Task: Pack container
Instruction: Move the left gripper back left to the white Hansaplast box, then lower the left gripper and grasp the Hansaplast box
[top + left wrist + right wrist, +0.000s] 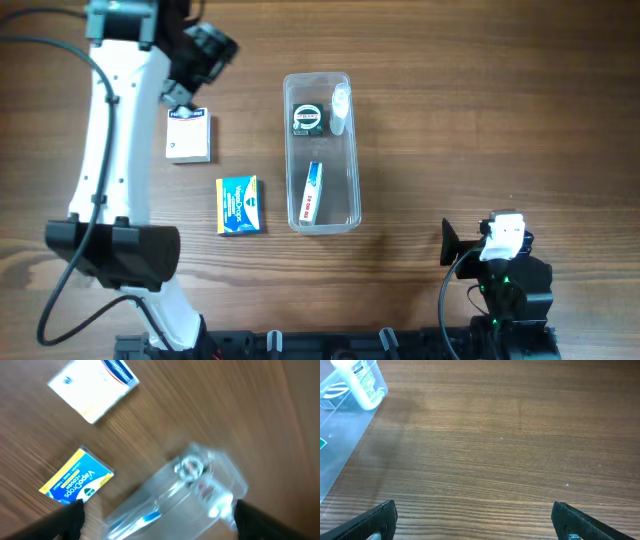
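Left of the container [321, 152] and well apart from it, the left end effector [160, 514] hangs over the bench [500, 110] toward the far side. Its two fingers [67, 519] are spread wide with nothing gripped between them. Just nearer than it in the overhead view, a white box [188, 136] with a blue and red stripe at one end lies flat, left of the container's far half. Closer to the container, beside its near half but not touching it, a blue and yellow box [238, 205] also lies flat. The left wrist view is blurred but shows the word VapoDrops on this box.

The container is a long, clear tub standing open side up about the middle of the bench, its length running from far to near. Inside, at the far end, a dark green box with a round white emblem lies with a small white bottle [340, 108] just to its right, by the right wall; whether the two touch I cannot tell. In the near half a slim blue, white and red box [313, 192] lies lengthwise.

Right of the container and nearer the front, well apart from it, the right end effector [475, 521] is over bare wood, its fingers held wide apart and empty. Its wrist view catches the container's right side and the bottle at upper left.
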Available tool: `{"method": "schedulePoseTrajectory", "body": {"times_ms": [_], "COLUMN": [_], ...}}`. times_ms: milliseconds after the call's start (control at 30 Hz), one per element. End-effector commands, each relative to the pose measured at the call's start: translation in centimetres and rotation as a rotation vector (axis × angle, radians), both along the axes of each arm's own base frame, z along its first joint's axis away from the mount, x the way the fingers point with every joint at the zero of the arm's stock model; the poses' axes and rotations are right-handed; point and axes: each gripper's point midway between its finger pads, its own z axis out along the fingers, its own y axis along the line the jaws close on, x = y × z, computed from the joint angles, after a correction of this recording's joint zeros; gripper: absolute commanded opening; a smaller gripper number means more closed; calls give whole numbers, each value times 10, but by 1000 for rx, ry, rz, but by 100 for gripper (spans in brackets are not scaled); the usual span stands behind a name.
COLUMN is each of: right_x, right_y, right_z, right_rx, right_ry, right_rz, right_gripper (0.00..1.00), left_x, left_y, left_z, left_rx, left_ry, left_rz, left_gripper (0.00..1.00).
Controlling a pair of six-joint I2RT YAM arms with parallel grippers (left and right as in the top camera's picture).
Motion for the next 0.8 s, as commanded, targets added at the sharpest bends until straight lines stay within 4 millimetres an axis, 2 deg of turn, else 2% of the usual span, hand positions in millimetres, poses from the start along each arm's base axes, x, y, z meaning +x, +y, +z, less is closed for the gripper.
{"method": "schedulePoseTrajectory", "body": {"times_ms": [0, 200, 433, 500, 767], "right_x": [0, 0, 0, 0, 0], "right_y": [-4, -4, -4, -4, -4], "right_z": [0, 0, 0, 0, 0], "right_rx": [-20, -20, -20, -20, -20], "right_ry": [-9, -9, -9, -9, -9], "right_rz": [-16, -16, -16, -16, -16], "right_gripper": [100, 100, 100, 100, 100], "left_x": [-6, -17, 2, 2, -9], "left_y": [31, 44, 52, 54, 85], "left_z": [-6, -42, -87, -96, -134], "left_rx": [47, 91, 154, 159, 112], "left_ry": [26, 120, 122, 144, 276], "left_rz": [37, -151, -448, -504, -513], "left_gripper": [100, 99, 100, 100, 100]}}
